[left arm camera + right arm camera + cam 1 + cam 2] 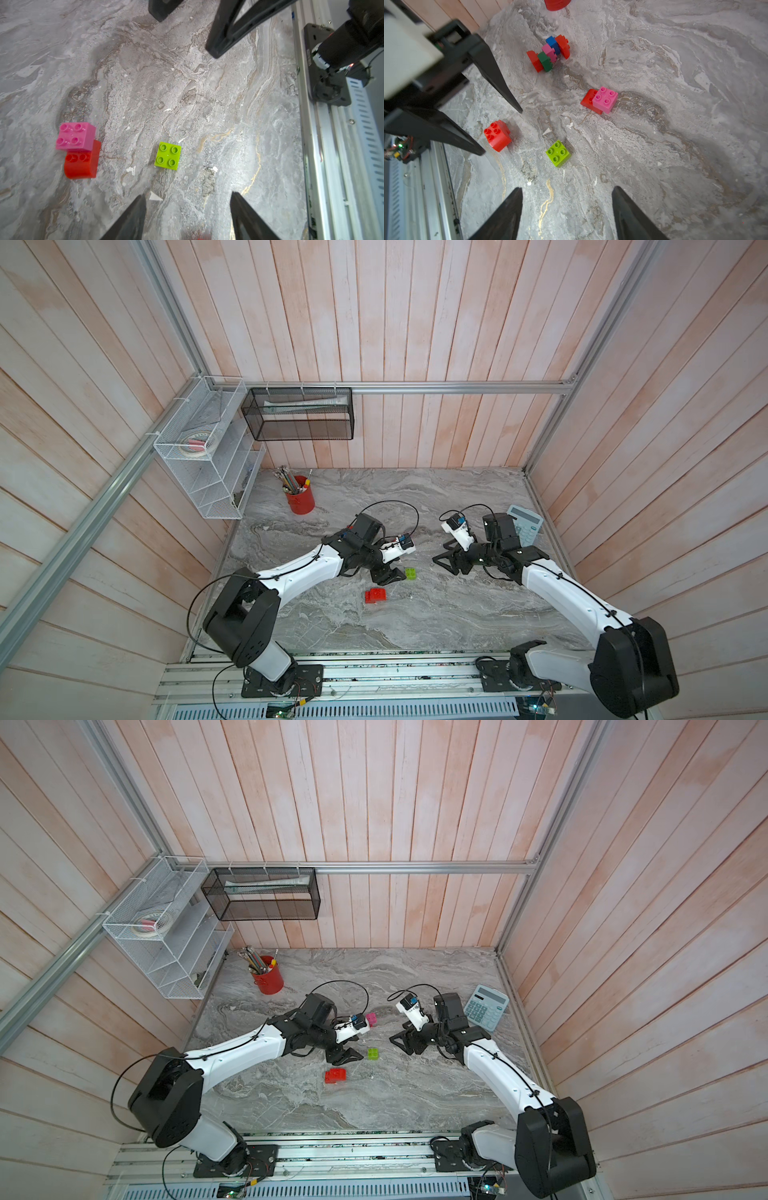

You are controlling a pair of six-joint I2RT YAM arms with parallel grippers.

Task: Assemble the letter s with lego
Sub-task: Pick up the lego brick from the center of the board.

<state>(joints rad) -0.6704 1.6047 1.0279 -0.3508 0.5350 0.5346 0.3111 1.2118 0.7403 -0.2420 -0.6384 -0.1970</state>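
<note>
A lime lego brick (411, 573) (373, 1053) lies studs up mid-table, just right of my left gripper (390, 574), which stands open and empty; the left wrist view shows the brick (168, 155) ahead of the fingertips (188, 195). A red brick (375, 595) (497, 135) sits nearer the front. A pink brick stacked on a red one (75, 136) (604, 99) lies farther back. A joined row of red, dark green, pink and blue bricks (548, 53) lies on its side. My right gripper (446, 562) (566, 189) is open, empty, right of the lime brick.
A red pencil cup (300, 499) stands at the back left. A blue-grey calculator (485, 1006) lies at the right, behind the right arm. Wire shelves (199, 448) hang on the left wall. A metal rail (374, 672) runs along the table's front edge.
</note>
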